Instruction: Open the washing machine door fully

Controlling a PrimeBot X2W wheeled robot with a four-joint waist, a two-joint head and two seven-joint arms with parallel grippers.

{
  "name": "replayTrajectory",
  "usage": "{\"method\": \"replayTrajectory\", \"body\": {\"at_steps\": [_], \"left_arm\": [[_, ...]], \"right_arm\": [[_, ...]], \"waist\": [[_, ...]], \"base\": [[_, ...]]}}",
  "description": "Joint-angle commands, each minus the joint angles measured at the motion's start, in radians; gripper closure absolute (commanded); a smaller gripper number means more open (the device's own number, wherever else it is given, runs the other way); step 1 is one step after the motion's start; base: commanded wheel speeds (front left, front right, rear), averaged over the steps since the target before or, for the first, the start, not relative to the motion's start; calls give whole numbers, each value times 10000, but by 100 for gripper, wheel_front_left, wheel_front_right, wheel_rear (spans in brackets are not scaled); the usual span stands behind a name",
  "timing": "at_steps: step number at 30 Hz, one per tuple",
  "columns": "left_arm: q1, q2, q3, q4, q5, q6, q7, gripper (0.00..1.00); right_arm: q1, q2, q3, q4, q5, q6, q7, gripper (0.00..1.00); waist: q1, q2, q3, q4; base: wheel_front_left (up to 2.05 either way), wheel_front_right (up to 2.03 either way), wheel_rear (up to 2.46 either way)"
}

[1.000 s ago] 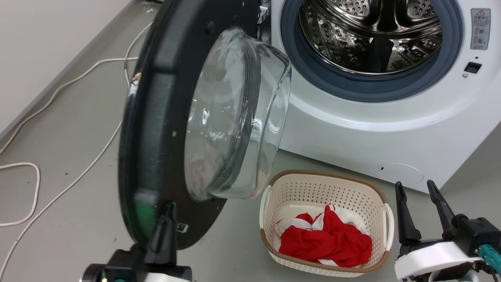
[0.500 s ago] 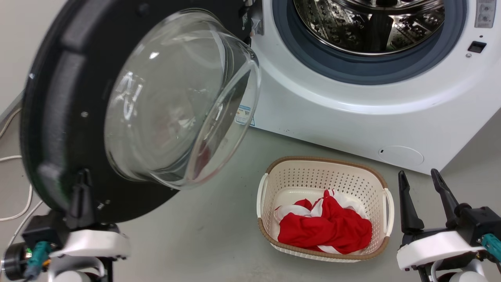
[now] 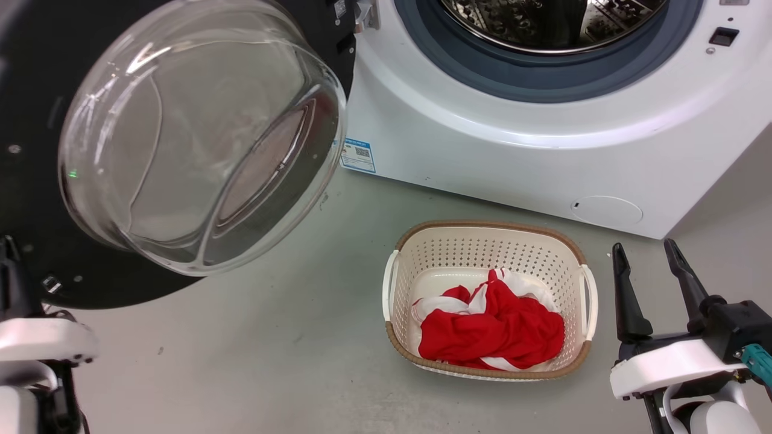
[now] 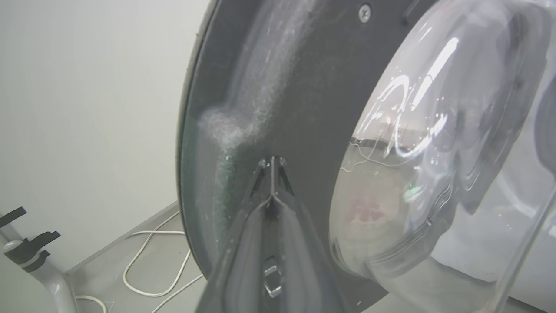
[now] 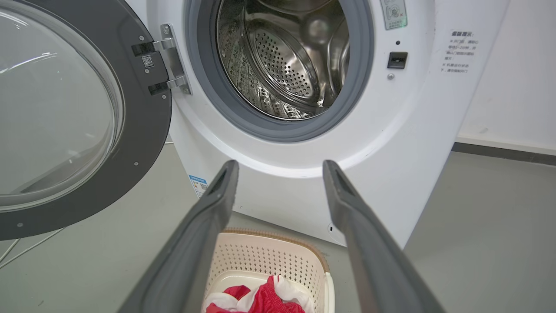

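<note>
You see L gripper point(image 4: 271, 167) pressed together at washing machine door point(image 4: 304, 87) blk ring; R gripper point(image 5: 280, 167) spread near basket point(image 5: 278, 235)

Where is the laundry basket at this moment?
In the head view the laundry basket stands on the grey floor, lower centre, before the washing machine and left of the right pincer.

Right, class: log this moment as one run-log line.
washing machine door: wide open, drum exposed | left gripper: shut, tips at door's inner face | right gripper: open, beside basket
</note>
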Motion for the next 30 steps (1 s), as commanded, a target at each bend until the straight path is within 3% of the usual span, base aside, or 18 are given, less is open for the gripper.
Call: {"method": "replayTrajectory", "body": {"at_steps": [1, 16, 24, 30], "left_arm": [[-270, 122, 260, 283, 69, -133, -19, 100], [-1195, 151, 1254, 2004, 871, -1034, -20, 100], [268, -604, 1728, 574, 1588, -1003, -22, 100], [1562, -1477, 1373, -769, 2151, -1126, -23, 100]], "right_arm": [[-119, 19, 1, 6, -59, -7, -50, 0], [-181, 19, 80, 167, -63, -7, -132, 0], [132, 19, 118, 382, 235, -7, -309, 0], [406, 19, 179, 467, 342, -7, -380, 0]], "waist": [[-1, 0, 42, -56], [-1, 0, -175, -248], [-1, 0, -805, -622], [-1, 0, -1185, -781]], "base": [[0, 0, 0], [0, 0, 0], [0, 0, 0], [0, 0, 0]]}}
